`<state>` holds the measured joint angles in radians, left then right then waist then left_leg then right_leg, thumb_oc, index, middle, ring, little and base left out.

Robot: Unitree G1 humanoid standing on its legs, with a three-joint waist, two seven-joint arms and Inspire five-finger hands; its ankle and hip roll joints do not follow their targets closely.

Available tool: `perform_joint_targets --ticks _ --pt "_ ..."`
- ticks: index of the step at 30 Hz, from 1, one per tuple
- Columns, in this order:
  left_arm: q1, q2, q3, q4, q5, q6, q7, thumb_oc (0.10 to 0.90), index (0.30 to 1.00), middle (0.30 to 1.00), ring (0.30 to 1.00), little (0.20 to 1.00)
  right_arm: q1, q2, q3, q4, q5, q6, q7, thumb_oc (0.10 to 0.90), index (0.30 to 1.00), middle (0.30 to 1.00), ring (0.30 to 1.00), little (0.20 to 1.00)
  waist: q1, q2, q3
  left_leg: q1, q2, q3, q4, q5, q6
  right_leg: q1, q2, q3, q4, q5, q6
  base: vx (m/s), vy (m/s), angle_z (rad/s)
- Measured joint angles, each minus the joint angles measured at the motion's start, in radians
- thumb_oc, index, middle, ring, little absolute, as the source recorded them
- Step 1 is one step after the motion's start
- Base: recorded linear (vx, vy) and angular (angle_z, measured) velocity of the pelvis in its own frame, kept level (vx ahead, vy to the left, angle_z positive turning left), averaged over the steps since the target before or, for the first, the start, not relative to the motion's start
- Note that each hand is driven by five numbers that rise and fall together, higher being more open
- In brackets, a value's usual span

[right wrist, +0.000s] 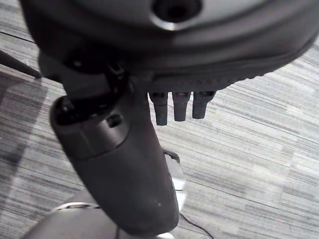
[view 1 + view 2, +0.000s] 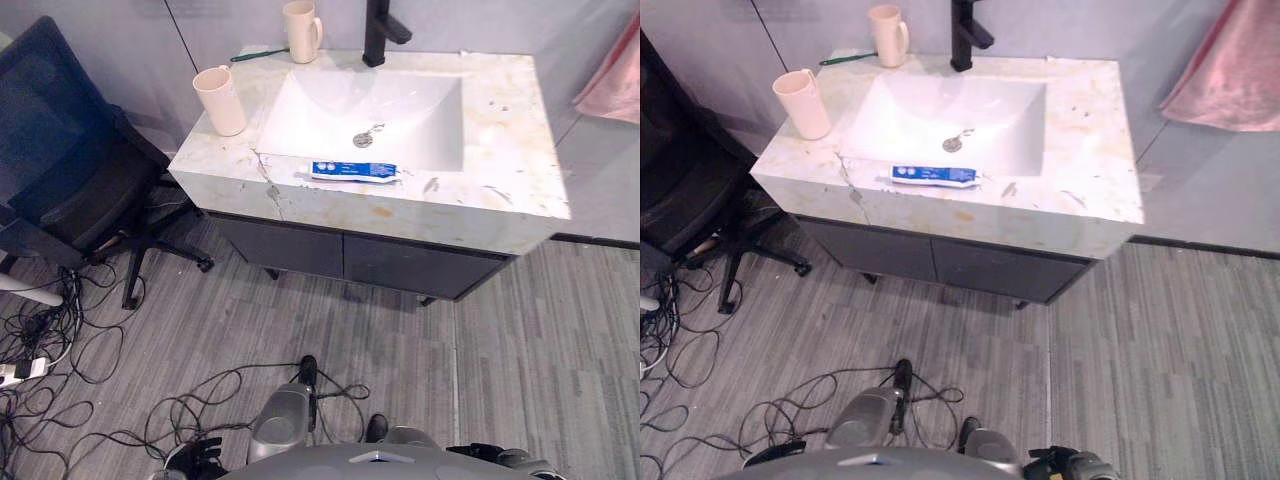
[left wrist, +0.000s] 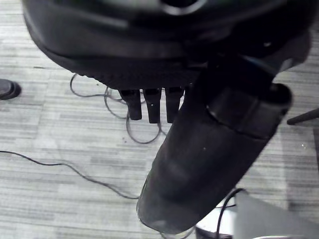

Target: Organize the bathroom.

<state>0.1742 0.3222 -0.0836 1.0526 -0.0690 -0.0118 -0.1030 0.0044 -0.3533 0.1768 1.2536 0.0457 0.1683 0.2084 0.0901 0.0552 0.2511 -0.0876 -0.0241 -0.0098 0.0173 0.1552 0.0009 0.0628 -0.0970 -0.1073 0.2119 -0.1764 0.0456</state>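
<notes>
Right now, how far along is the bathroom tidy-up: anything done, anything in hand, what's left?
Nothing looks done yet. The toothpaste tube lies loose on the counter's front edge, a green toothbrush lies flat by the rear cup, and the second cup stands at the left corner. Nothing is in hand: the left hand and right hand hang low over the floor, fingers straight. All the sorting remains.

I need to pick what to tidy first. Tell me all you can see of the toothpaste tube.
The toothpaste tube is a flattened blue and white tube, plastic by the look of it. It lies on its side along the front ledge of the marble-look counter, just before the white basin, parallel to the counter's front edge. Nothing else touches it.
</notes>
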Motion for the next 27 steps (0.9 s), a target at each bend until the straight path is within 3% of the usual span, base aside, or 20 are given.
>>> perform_joint_targets --ticks 1,2,3,4,8,10,11,12,13,14,15,17,20,21,22,23,27 --pt "-0.027 0.013 0.003 -0.035 -0.003 -0.011 0.011 0.800 0.900 0.900 0.900 0.900 -0.014 -0.012 -0.008 -0.013 -0.002 -0.010 -0.002 0.800 0.900 0.900 0.900 0.900 0.001 0.010 0.007 0.008 -0.016 0.002 -0.030 0.010 0.007 -0.066 -0.030 0.022 0.079 -0.015 -0.004 0.05 0.080 -0.48" --pt "-0.027 0.013 0.003 -0.035 -0.003 -0.011 0.011 0.800 0.900 0.900 0.900 0.900 -0.014 -0.012 -0.008 -0.013 -0.002 -0.010 -0.002 0.800 0.900 0.900 0.900 0.900 0.001 0.010 0.007 0.008 -0.016 0.002 -0.030 0.010 0.007 -0.066 -0.030 0.022 0.079 -0.015 -0.004 0.06 0.135 -0.56" --pt "-0.066 0.062 0.003 -0.067 -0.006 -0.033 0.015 0.800 0.900 0.900 0.900 0.900 -0.015 0.005 -0.008 -0.011 -0.001 -0.010 -0.002 0.800 0.900 0.900 0.900 0.900 0.017 -0.025 0.025 0.006 -0.060 -0.002 -0.007 -0.002 0.014 -0.060 -0.077 0.034 0.009 0.017 0.025 0.03 0.087 -0.30" --pt "-0.088 0.077 0.004 -0.080 -0.008 -0.034 0.021 0.800 0.900 0.900 0.900 0.900 -0.016 0.004 -0.007 -0.010 -0.003 -0.010 -0.003 0.800 0.900 0.900 0.900 0.900 0.016 -0.028 0.028 -0.006 -0.069 -0.003 0.009 -0.017 0.020 -0.052 -0.078 0.031 -0.023 0.033 0.044 0.03 0.087 -0.30" --pt "-0.121 0.100 0.030 -0.092 -0.008 -0.049 0.033 0.800 0.900 0.900 0.900 0.900 -0.016 0.005 -0.011 -0.003 -0.001 -0.012 -0.008 0.800 0.900 0.900 0.900 0.900 0.017 -0.032 0.042 -0.018 -0.081 0.009 0.039 -0.051 0.028 -0.017 -0.095 0.028 -0.110 0.089 0.067 0.05 0.085 -0.16" --pt "-0.124 0.100 0.033 -0.096 -0.008 -0.046 0.029 0.800 0.900 0.900 0.900 0.900 -0.017 0.003 -0.018 0.004 -0.002 -0.024 -0.013 0.800 0.900 0.900 0.900 0.900 0.016 -0.028 0.049 -0.015 -0.090 0.023 0.068 -0.107 0.048 -0.014 -0.089 0.027 -0.087 0.102 0.075 0.07 0.099 -0.39" --pt "-0.115 0.087 0.038 -0.095 -0.008 -0.032 0.027 0.800 0.900 0.900 0.900 0.900 -0.025 -0.010 -0.021 0.002 -0.002 -0.033 -0.014 0.800 0.900 0.900 0.900 0.900 0.028 -0.002 0.054 0.004 -0.065 0.009 0.053 -0.117 0.082 -0.080 -0.080 0.030 0.036 0.098 0.077 0.09 -0.018 -0.59" --pt "-0.103 0.083 0.045 -0.081 -0.008 -0.030 0.029 0.800 0.900 0.900 0.900 0.900 -0.020 -0.013 -0.025 -0.012 -0.002 -0.047 -0.013 0.800 0.900 0.900 0.900 0.900 0.019 -0.001 0.056 0.023 -0.061 0.016 0.047 -0.131 0.107 -0.185 -0.091 0.028 0.233 0.084 0.068 0.11 -0.109 -0.53" --pt "-0.099 0.082 0.044 -0.075 -0.009 -0.029 0.031 0.800 0.900 0.900 0.900 0.900 -0.019 -0.012 -0.019 -0.012 -0.002 -0.048 -0.012 0.800 0.900 0.900 0.900 0.900 0.011 0.005 0.060 0.036 -0.065 0.013 0.046 -0.157 0.144 -0.232 -0.102 0.030 0.317 0.071 0.070 0.13 -0.169 -0.28" --pt "-0.091 0.082 0.043 -0.073 -0.015 -0.027 0.035 0.800 0.900 0.900 0.900 0.900 -0.023 -0.008 -0.014 -0.027 -0.002 -0.048 -0.008 0.800 0.900 0.900 0.900 0.900 0.010 -0.008 0.060 0.045 -0.066 0.014 0.041 -0.156 0.139 -0.257 -0.109 0.027 0.298 0.045 0.065 0.07 -0.209 -0.17" --pt "-0.085 0.083 0.044 -0.074 -0.019 -0.025 0.040 0.800 0.900 0.900 0.900 0.900 -0.022 -0.001 -0.007 -0.036 -0.003 -0.048 -0.002 0.800 0.900 0.900 0.900 0.900 0.009 -0.010 0.059 0.043 -0.065 0.015 0.038 -0.157 0.134 -0.265 -0.104 0.027 0.186 0.046 0.081 0.05 -0.181 -0.06" --pt "-0.090 0.088 0.058 -0.098 -0.054 0.002 0.051 0.800 0.900 0.900 0.900 0.900 -0.037 0.011 0.027 -0.056 -0.009 -0.043 0.004 0.800 0.900 0.900 0.900 0.900 -0.004 -0.024 0.068 0.036 -0.065 0.000 0.046 -0.140 0.104 -0.289 -0.103 0.057 0.086 0.081 0.107 0.04 -0.217 0.38" --pt "-0.083 0.086 0.072 -0.141 -0.125 0.008 0.063 0.800 0.900 0.900 0.900 0.900 -0.016 0.026 0.032 -0.070 -0.010 -0.037 0.017 0.800 0.900 0.900 0.900 0.900 0.009 -0.042 0.056 0.046 -0.061 -0.022 0.031 -0.149 0.101 -0.241 -0.090 0.033 0.021 0.105 0.082 0.02 -0.145 0.61" --pt "-0.082 0.089 0.080 -0.143 -0.130 0.008 0.065 0.800 0.900 0.900 0.900 0.900 -0.005 0.028 0.030 -0.065 -0.012 -0.029 0.018 0.800 0.900 0.900 0.900 0.900 0.019 -0.058 0.042 0.045 -0.062 -0.023 0.029 -0.144 0.083 -0.210 -0.088 0.009 -0.030 0.114 0.076 -0.02 -0.083 0.48" --pt "-0.081 0.085 0.086 -0.140 -0.137 0.007 0.075 0.800 0.900 0.900 0.900 0.900 -0.008 0.024 0.028 -0.059 -0.011 -0.022 0.020 0.800 0.900 0.900 0.900 0.900 0.027 -0.061 0.042 0.044 -0.059 -0.030 0.031 -0.138 0.062 -0.192 -0.085 -0.002 -0.076 0.178 0.070 -0.02 -0.043 0.30" --pt "-0.069 0.080 0.090 -0.137 -0.161 0.008 0.083 0.800 0.900 0.900 0.900 0.900 -0.014 0.018 0.029 -0.050 -0.012 -0.017 0.020 0.800 0.900 0.900 0.900 0.900 0.036 -0.061 0.041 0.042 -0.046 -0.041 0.033 -0.136 0.040 -0.170 -0.072 -0.021 -0.119 0.221 0.057 0.00 -0.030 0.17" --pt "-0.003 0.073 0.149 -0.137 -0.249 0.005 0.090 0.800 0.900 0.900 0.900 0.900 -0.020 -0.006 -0.005 -0.058 0.001 -0.020 0.004 0.800 0.900 0.900 0.900 0.900 0.045 -0.050 0.034 0.044 0.004 -0.076 0.033 -0.130 -0.007 -0.105 -0.019 -0.072 -0.212 0.252 0.012 0.04 0.019 0.20"
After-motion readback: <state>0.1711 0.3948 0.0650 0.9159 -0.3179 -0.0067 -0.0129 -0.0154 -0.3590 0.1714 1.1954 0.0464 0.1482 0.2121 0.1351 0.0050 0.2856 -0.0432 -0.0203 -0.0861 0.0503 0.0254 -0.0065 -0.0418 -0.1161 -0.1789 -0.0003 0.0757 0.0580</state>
